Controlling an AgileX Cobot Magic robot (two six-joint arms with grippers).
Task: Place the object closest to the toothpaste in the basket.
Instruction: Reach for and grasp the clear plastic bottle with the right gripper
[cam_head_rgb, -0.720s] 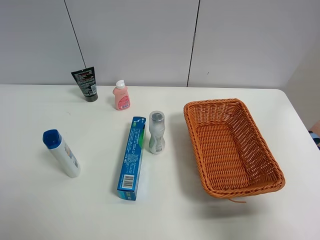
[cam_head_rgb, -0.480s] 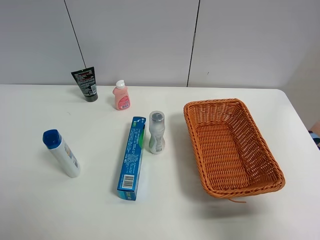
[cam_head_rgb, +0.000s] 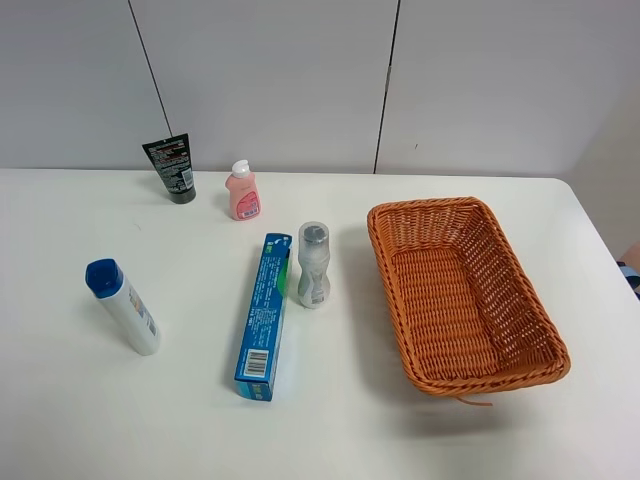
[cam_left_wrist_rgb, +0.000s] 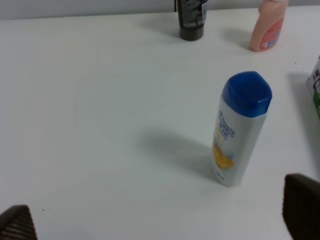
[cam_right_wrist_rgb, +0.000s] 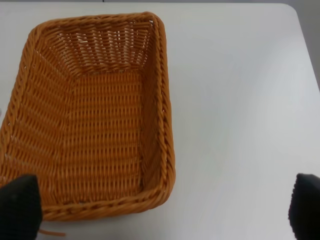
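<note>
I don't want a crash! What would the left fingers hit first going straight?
Probably the blue-capped bottle, standing ahead of the left fingers, though depth is unclear.

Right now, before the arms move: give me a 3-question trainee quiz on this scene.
1. Count: how many items stand or lie on the table outside the basket?
2. Which is nearest the toothpaste box? A) pink bottle B) clear bottle C) blue-capped bottle
3. True or false: the basket already holds an item.

Key: 1) five 2) B 3) false
</note>
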